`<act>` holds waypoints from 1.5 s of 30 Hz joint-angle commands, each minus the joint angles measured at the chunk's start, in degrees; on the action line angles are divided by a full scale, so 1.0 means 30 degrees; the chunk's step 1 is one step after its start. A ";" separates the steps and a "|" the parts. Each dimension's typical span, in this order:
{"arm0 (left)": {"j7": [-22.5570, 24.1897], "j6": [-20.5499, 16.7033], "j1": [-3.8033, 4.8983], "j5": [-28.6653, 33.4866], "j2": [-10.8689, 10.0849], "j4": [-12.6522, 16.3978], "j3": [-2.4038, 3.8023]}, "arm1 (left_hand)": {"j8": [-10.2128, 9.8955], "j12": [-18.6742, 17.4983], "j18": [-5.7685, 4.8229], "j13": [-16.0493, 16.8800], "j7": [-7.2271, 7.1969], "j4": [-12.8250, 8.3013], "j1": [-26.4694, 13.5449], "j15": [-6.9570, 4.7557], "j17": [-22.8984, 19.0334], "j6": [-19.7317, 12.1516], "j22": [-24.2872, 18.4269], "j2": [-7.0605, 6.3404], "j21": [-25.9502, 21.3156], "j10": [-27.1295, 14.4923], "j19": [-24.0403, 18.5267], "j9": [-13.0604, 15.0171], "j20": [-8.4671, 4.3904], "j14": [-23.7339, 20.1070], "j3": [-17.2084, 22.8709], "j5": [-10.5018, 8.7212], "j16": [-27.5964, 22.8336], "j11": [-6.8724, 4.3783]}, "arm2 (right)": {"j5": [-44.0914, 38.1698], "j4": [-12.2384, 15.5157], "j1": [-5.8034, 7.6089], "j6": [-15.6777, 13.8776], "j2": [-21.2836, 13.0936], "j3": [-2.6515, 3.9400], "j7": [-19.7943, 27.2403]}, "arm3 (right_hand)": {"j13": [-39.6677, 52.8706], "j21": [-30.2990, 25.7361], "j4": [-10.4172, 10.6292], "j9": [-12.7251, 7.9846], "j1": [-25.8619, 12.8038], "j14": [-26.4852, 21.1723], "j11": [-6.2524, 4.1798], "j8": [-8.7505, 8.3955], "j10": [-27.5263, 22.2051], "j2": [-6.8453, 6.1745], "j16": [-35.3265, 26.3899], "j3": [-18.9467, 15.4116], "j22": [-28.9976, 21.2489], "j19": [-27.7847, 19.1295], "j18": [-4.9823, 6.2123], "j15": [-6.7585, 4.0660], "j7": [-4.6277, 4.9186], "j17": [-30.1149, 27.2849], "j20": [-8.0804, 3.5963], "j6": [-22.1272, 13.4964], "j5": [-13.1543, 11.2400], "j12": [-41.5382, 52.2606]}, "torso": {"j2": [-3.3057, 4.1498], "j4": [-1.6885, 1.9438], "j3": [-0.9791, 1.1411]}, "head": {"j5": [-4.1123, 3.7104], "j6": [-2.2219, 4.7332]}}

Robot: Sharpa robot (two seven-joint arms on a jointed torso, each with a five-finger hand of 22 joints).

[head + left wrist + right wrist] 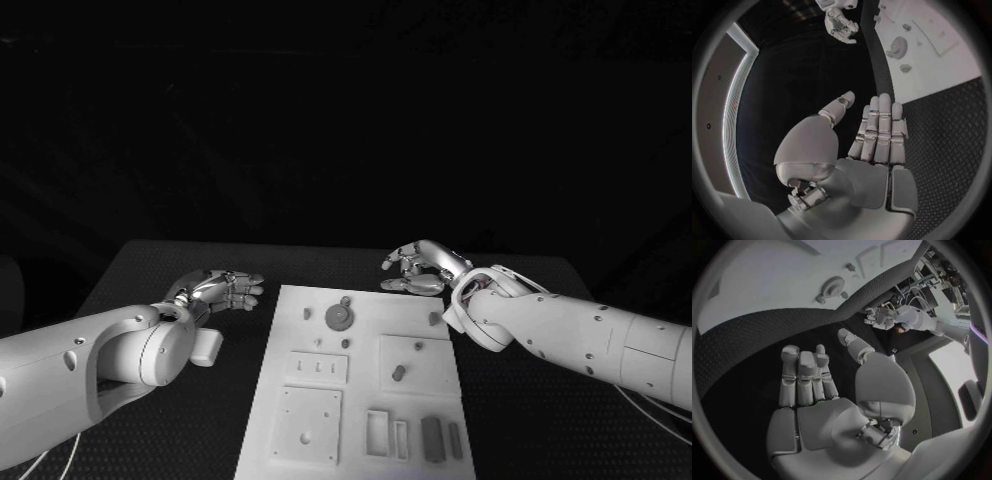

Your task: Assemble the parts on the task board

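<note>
The white task board (387, 304) lies in the middle of the black table. A round grey part (340, 318) sits near its far end, with small parts (398, 373) beside recesses further down. My left hand (219, 290) hovers just off the board's far left corner, fingers straight and empty (876, 135). My right hand (418, 268) hangs past the board's far right corner, fingers curled and holding nothing (817, 385). The round part (896, 48) (832, 287) lies between both hands on the board (948, 70) (767, 300).
Dark slotted pieces (431, 437) stand in the board's near right corner. Black textured table (173, 270) borders the board on both sides. My two forearms flank the board's near half.
</note>
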 commanded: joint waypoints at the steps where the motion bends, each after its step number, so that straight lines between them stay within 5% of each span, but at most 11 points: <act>1: 0.0251 0.0575 0.0027 -0.0265 0.0036 -0.0072 0.0024 | -0.0064 0.0087 0.0019 0.0037 0.0062 -0.0009 -0.0126 0.0016 -0.0037 0.0131 0.0307 0.0105 0.0089 0.0198 -0.0144 0.0038 0.0036 -0.0079 0.0043 -0.0027 -0.0125 -0.0027 | 0.2434 0.0119 -0.0025 0.1974 -0.0352 -0.0002 0.1512 | -0.0523 -0.0599 -0.0445 -0.0042 0.0187 -0.0613 0.0037 0.0013 -0.0490 0.0257 -0.0684 -0.0117 -0.0218 -0.0685 0.0810 0.0043 0.0175 -0.0438 0.0356 -0.0072 0.0172 -0.0623 | 0.0003 -0.0161 0.0146 | -0.0051 0.0031; 9: 0.0291 0.0887 0.0023 -0.0553 0.0176 -0.0336 0.0024 | -0.0076 0.0044 0.0021 0.0048 0.0038 -0.0046 -0.0096 0.0037 -0.0076 0.0141 0.0304 0.0094 0.0073 0.0180 -0.0182 0.0057 0.0054 -0.0116 0.0049 -0.0030 -0.0171 -0.0035 | 0.1659 -0.0079 -0.0099 0.2606 -0.1366 -0.0007 0.1512 | -0.1515 -0.1319 -0.0905 -0.0103 0.0722 -0.1234 -0.0032 -0.0006 -0.0921 0.0287 -0.1343 -0.0230 -0.0509 -0.1247 0.0885 -0.0004 0.0092 -0.1028 0.0951 -0.0242 0.0313 -0.1408 | -0.0013 -0.0381 0.0425 | 0.0007 0.0028; 21: 0.0317 0.1104 0.0014 -0.0604 0.0306 -0.0594 0.0018 | -0.0185 -0.0199 0.0032 -0.0004 0.0003 -0.0075 -0.0080 0.0077 -0.0162 0.0031 0.0301 0.0047 0.0054 -0.0212 -0.0230 0.0088 0.0098 -0.0135 0.0026 -0.0049 -0.0246 0.0066 | -0.0778 -0.1119 -0.0793 0.3450 -0.2126 -0.0022 0.1363 | -0.2418 -0.2244 -0.0976 -0.0238 0.0816 -0.2476 0.0128 -0.0200 -0.2077 -0.0268 -0.1993 -0.1017 -0.0671 -0.2440 0.0814 0.0252 0.0201 -0.1603 0.1561 -0.0877 0.0998 -0.2053 | -0.0136 -0.0684 0.0635 | 0.0020 -0.0113; 26: 0.0301 0.1145 0.0010 -0.0606 0.0342 -0.0652 0.0015 | -0.0218 -0.0220 0.0038 -0.0016 0.0004 -0.0075 -0.0076 0.0089 -0.0188 -0.0010 0.0300 0.0044 0.0052 -0.0311 -0.0236 0.0095 0.0107 -0.0156 0.0023 -0.0049 -0.0275 0.0085 | -0.1364 -0.1472 -0.1155 0.3274 -0.2112 -0.0033 0.1219 | -0.3366 -0.3086 -0.0986 -0.0254 0.1689 -0.3429 0.0113 -0.0203 -0.2797 -0.0483 -0.2605 -0.0856 -0.0828 -0.3396 0.0723 0.0500 0.0093 -0.2300 0.2058 -0.1396 0.1002 -0.2703 | -0.0175 -0.0714 0.0657 | -0.0074 -0.0141; 32: 0.0273 0.1244 0.0005 -0.0606 0.0379 -0.0544 0.0007 | -0.0242 -0.0224 0.0044 -0.0023 -0.0002 -0.0079 -0.0065 0.0098 -0.0207 -0.0039 0.0299 0.0045 0.0049 -0.0375 -0.0243 0.0101 0.0114 -0.0170 0.0025 -0.0034 -0.0297 0.0092 | -0.1457 -0.1764 -0.1510 0.3168 -0.2004 -0.0033 0.1252 | -0.3676 -0.3054 -0.0837 -0.0372 0.2170 -0.3357 0.0505 -0.0425 -0.2827 -0.0773 -0.2215 -0.0472 -0.0705 -0.3164 0.0884 0.0605 0.0584 -0.2436 0.2242 -0.2165 0.0521 -0.2393 | -0.0165 -0.0708 0.0689 | -0.0042 -0.0123; 45: 0.0277 0.1278 -0.0002 -0.0608 0.0410 -0.0618 0.0004 | -0.0253 -0.0221 0.0045 -0.0024 -0.0005 -0.0082 -0.0064 0.0104 -0.0218 -0.0051 0.0299 0.0035 0.0047 -0.0406 -0.0249 0.0106 0.0121 -0.0176 0.0020 -0.0024 -0.0309 0.0095 | -0.1512 -0.2406 -0.2025 0.3062 -0.1398 -0.0031 0.1396 | -0.3791 -0.3000 -0.0880 -0.0306 0.2398 -0.3591 0.0309 -0.0231 -0.3083 -0.0755 -0.1864 -0.0323 -0.0456 -0.3285 0.0885 0.0548 0.0316 -0.2467 0.2329 -0.2211 0.0245 -0.1977 | -0.0179 -0.0752 0.0633 | 0.0010 -0.0211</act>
